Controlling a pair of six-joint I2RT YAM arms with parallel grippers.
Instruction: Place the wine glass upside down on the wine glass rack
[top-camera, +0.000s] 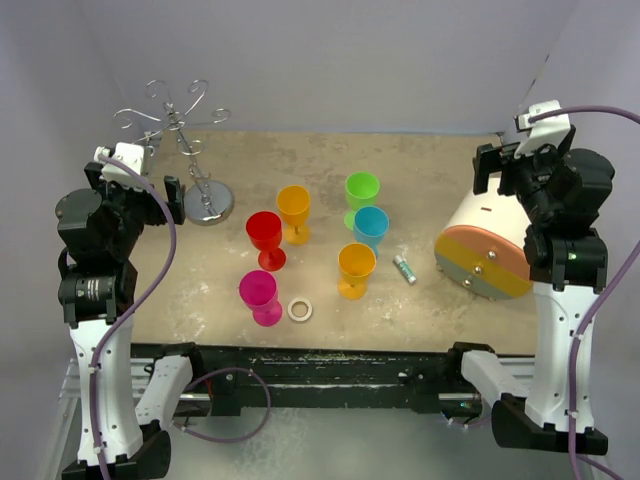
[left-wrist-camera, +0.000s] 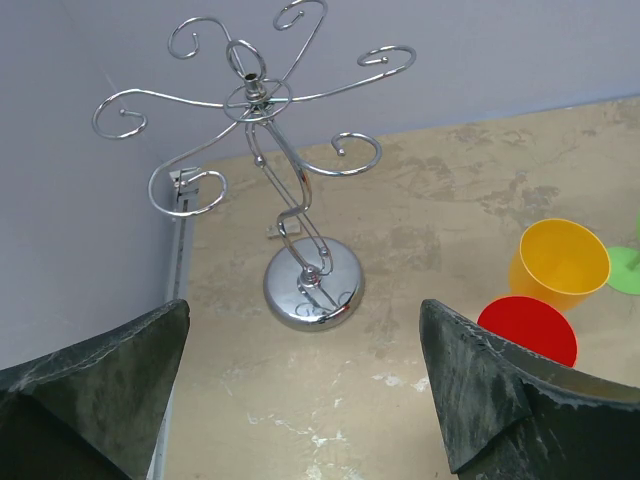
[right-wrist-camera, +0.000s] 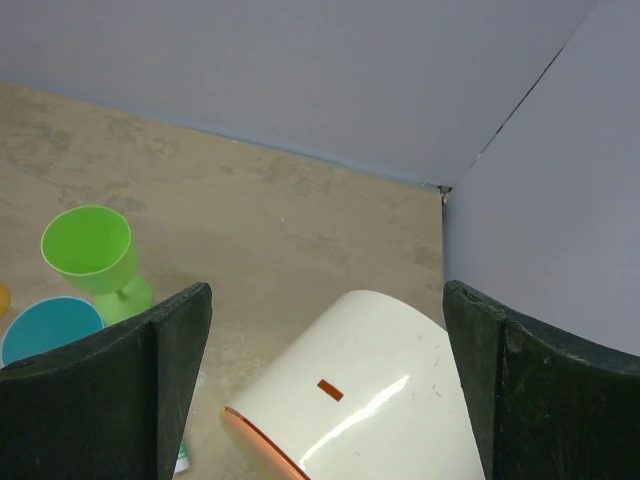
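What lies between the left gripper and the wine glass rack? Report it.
Nothing: the left wrist view shows only bare tabletop between the open left gripper and the wine glass rack; the red glass stands off to one side.

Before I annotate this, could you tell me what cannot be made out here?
Left wrist view: red glass below its rim, behind the left jaws; one wine glass rack curl, cut by the top edge.
Right wrist view: blue glass stem, behind the right jaws; white cylinder near end, cut by the bottom edge.
Top view: small tube label, too small to read.
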